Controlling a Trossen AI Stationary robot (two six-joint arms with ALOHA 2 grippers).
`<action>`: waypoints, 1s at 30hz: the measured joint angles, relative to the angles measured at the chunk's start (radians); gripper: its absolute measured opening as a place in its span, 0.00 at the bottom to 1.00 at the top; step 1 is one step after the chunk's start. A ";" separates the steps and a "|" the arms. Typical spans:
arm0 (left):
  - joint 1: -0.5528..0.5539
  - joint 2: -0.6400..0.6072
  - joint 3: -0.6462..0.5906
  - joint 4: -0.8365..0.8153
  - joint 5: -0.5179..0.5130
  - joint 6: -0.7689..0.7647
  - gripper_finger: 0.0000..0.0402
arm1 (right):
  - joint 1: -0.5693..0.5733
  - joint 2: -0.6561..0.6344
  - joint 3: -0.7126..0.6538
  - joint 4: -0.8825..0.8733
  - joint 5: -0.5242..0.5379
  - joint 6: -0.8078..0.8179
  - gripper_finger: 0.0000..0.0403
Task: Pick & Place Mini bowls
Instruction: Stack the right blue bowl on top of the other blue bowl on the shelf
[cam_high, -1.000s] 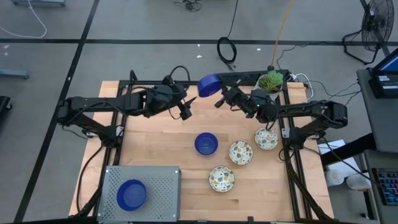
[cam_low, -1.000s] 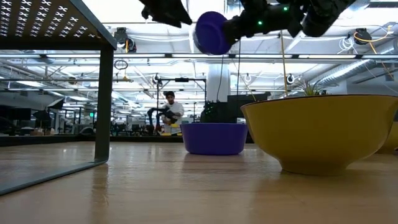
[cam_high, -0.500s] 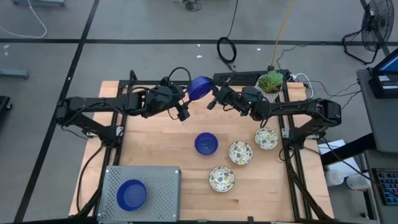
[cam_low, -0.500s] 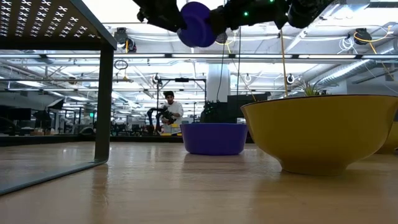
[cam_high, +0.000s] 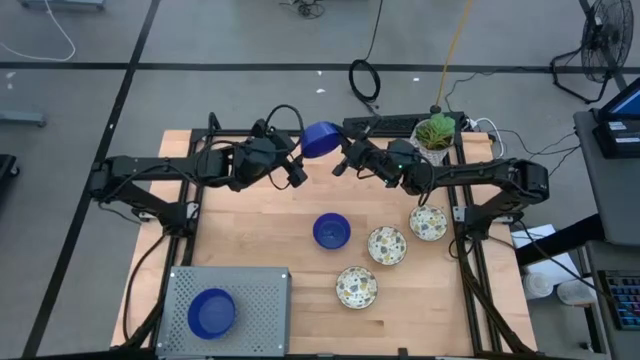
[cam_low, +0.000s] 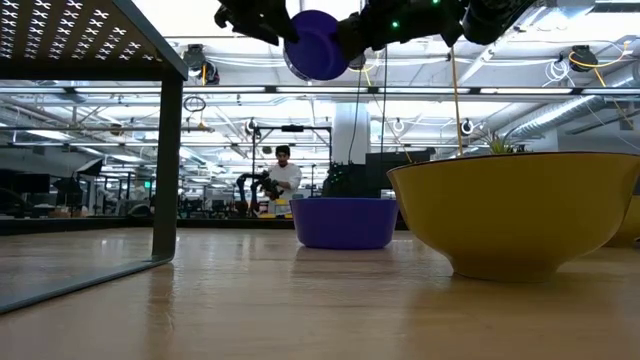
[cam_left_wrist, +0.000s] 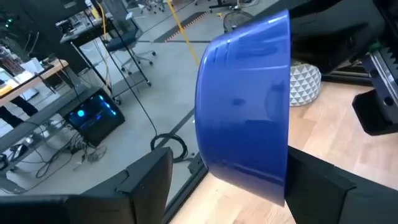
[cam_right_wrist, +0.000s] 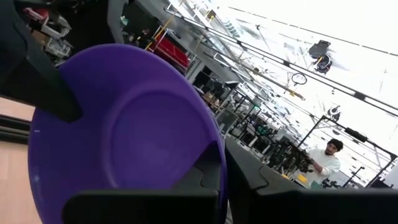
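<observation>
My right gripper (cam_high: 338, 158) is shut on a deep blue mini bowl (cam_high: 320, 140), held high over the table's far middle and tipped on its side. My left gripper (cam_high: 298, 172) is open, and its fingers (cam_left_wrist: 152, 183) stand on either side of that bowl (cam_left_wrist: 245, 106). A second blue bowl (cam_high: 331, 231) sits upright on the table. Three speckled cream bowls (cam_high: 387, 245) (cam_high: 428, 223) (cam_high: 357, 288) rest on their bases to its right. A third blue bowl (cam_high: 211, 311) sits on the grey perforated platform (cam_high: 265, 300). My right gripper pinches the held bowl's rim (cam_right_wrist: 214, 146), one finger (cam_right_wrist: 202, 180) inside the hollow and the other outside. It comes level from the table's right. The bowl is lifted clear, on its side, with its opening toward my right arm. My left gripper: I cannot tell whether its fingers touch the bowl.
A white pot with a green plant (cam_high: 436, 132) stands at the far right edge, behind my right arm. The raised perforated platform fills the near left corner. In the low view a nearby bowl (cam_low: 520, 215) looms large at the right. A person (cam_low: 283, 178) stands in the room beyond.
My right gripper has carried the blue bowl toward the table's left, up to my left gripper, whose fingers now stand on either side of it. The bowl has stayed lifted clear and tipped on its side.
</observation>
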 joint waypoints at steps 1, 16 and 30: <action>0.000 0.000 0.000 0.003 0.000 0.000 0.67 | 0.001 0.000 0.000 0.000 0.000 0.000 0.00; 0.002 0.000 0.000 -0.004 0.005 0.005 0.44 | 0.022 0.000 -0.001 -0.015 0.002 -0.003 0.00; 0.050 -0.006 0.000 0.023 -0.036 0.008 0.02 | 0.056 -0.001 -0.002 -0.026 0.058 0.062 0.10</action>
